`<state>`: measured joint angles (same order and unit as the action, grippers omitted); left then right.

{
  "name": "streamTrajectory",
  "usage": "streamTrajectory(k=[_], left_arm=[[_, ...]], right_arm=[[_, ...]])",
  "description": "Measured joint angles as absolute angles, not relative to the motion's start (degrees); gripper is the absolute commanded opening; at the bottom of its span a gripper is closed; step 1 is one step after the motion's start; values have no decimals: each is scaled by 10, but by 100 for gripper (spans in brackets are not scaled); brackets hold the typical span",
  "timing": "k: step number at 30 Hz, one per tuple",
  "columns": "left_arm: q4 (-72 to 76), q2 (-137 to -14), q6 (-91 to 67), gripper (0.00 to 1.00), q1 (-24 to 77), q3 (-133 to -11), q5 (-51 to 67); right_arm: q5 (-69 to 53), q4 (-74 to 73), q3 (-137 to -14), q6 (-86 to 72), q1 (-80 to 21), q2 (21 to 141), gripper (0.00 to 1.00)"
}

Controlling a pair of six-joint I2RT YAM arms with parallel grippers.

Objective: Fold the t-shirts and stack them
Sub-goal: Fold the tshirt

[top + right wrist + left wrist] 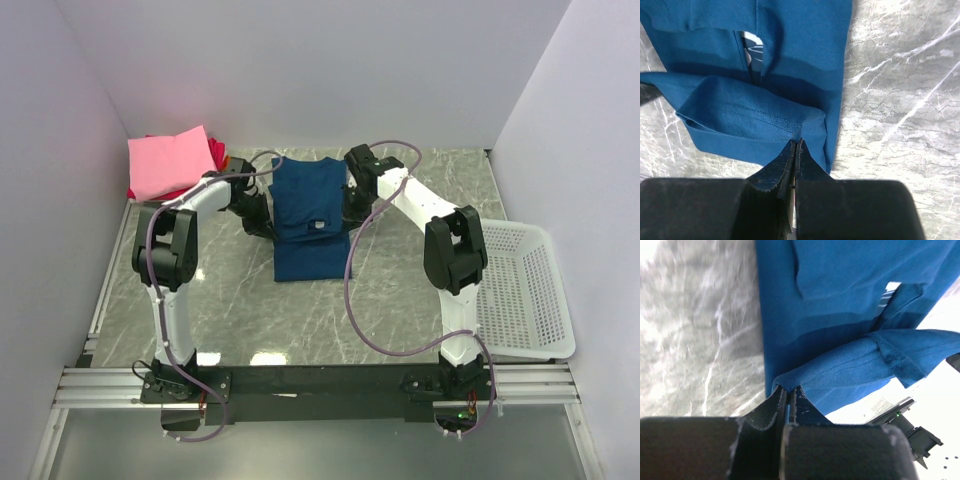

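The right gripper has its jaws pressed together on a stitched corner of the blue shirt; from that pinch a doubled flap of the shirt runs off to the left, raised over the flat cloth beyond; a slit above the flap shows a striped white print; grey marble table lies right of the shirt and below its left edge.

The dark blue t-shirt is seen as soft matt cloth with a stitched hem. The table is finished in smooth, faintly glossy grey marbling. The basket is moulded in white plastic mesh, the right gripper in scuffed matt black plastic
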<state>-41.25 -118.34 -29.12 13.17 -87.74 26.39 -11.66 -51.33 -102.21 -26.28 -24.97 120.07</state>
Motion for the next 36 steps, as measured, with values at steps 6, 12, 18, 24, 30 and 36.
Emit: streamTrajectory(k=[6,12,18,24,30,36], left_arm=[[-415,-1200,-282,0,123,-898,276],[-415,-1209,-281,0,120,-898,285],[-415,-1224,-281,0,117,-909,293],[-415,-1247,-281,0,117,-933,302],[-416,-1254,-282,0,117,-946,303],[-411,-1255,-300,38,112,-956,302]], right_arm=[[-116,-519,-1023,-262,-248,1201,0],[-116,-519,-1023,-262,-248,1201,0],[-115,-521,-1024,-262,-247,1201,0],[-114,-521,-1024,-261,-245,1201,0],[-115,-521,-1024,-259,-241,1201,0],[-130,-519,-1040,-253,-234,1207,51]])
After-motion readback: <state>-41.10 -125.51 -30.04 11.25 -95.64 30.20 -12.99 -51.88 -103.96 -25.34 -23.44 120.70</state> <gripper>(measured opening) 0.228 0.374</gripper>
